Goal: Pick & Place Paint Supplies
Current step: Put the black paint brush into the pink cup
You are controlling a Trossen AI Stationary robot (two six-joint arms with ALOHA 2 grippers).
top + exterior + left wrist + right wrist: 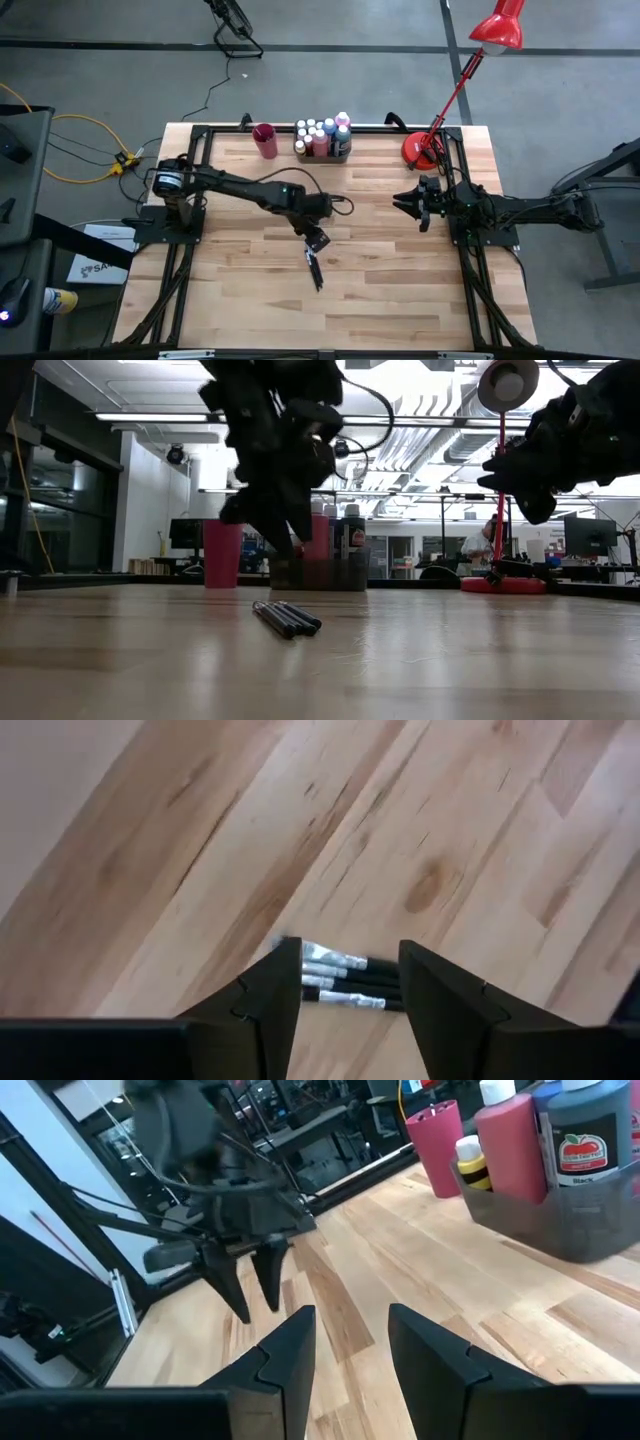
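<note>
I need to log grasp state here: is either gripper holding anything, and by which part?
Nothing is held. The left gripper hangs open above the thin dark-handled paintbrushes lying on the table; the right gripper waits open.

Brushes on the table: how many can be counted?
3 at least, in one touching bundle of brushes mid-table, directly below the open left end effector. The left wrist view shows three metal ferrules side by side; another may be hidden.

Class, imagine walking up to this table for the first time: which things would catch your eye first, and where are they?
The red lamp stands out at the table's far right corner. The left gripper hangs open above a few dark paintbrushes lying mid-table. Paint bottles crowd a grey tray beside a red cup at the far edge.
</note>
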